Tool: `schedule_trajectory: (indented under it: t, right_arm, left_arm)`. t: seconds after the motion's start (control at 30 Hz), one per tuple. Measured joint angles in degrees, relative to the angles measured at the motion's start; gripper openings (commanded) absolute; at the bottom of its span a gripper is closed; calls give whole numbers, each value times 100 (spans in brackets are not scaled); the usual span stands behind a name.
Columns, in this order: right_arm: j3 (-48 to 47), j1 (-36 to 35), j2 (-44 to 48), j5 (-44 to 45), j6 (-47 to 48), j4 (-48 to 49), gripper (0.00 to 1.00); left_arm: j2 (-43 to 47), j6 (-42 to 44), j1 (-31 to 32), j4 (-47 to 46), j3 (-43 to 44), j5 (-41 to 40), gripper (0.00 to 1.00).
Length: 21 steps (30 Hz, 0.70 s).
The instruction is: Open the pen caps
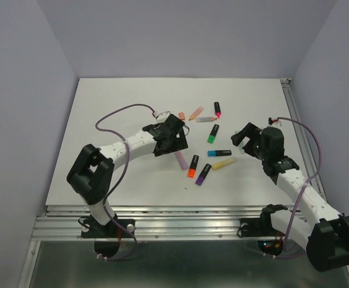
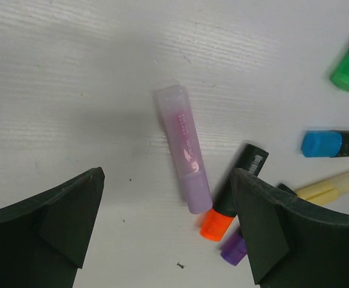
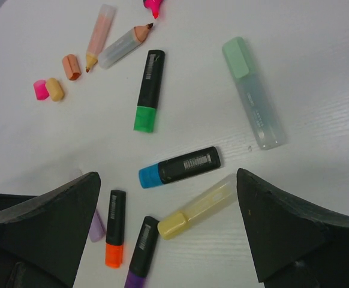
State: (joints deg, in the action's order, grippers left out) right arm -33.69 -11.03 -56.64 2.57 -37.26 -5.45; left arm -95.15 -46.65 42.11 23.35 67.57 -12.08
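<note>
While both hands hang over the desk [image 1: 120, 96], neither grips anything. The left hand [image 2: 167, 180] has its fingers spread wide, and a lilac pen [image 2: 185, 150] lies flat on the desk between them, touching neither. The right hand [image 3: 167, 175] is just as wide, above a green-capped pen [image 3: 149, 90], a blue-capped pen [image 3: 179, 167], an orange-capped pen [image 3: 115, 228], a purple-capped pen [image 3: 140, 252] and a pastel yellow pen [image 3: 197, 207]. A mint pen [image 3: 252, 93] lies off to one side. Farther out, a pink cap [image 3: 40, 89], a peach cap [image 3: 55, 89] and an orange cap [image 3: 71, 66] lie loose beside three uncapped pens [image 3: 123, 45].
</note>
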Motion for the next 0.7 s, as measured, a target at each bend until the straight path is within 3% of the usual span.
schedule_trajectory:
  t: [0.37, 0.57, 0.7]
  right_arm:
    - [367, 0, 352, 83, -269, 133, 100]
    - [367, 0, 149, 205, -267, 142, 100]
    - [369, 0, 140, 328, -267, 140, 100]
  left_arm:
    - [-973, -433, 323, 59, 188, 153, 95]
    - [-1078, -546, 538, 61, 190, 278, 88]
    - [-1165, -573, 540, 138, 299, 304, 76]
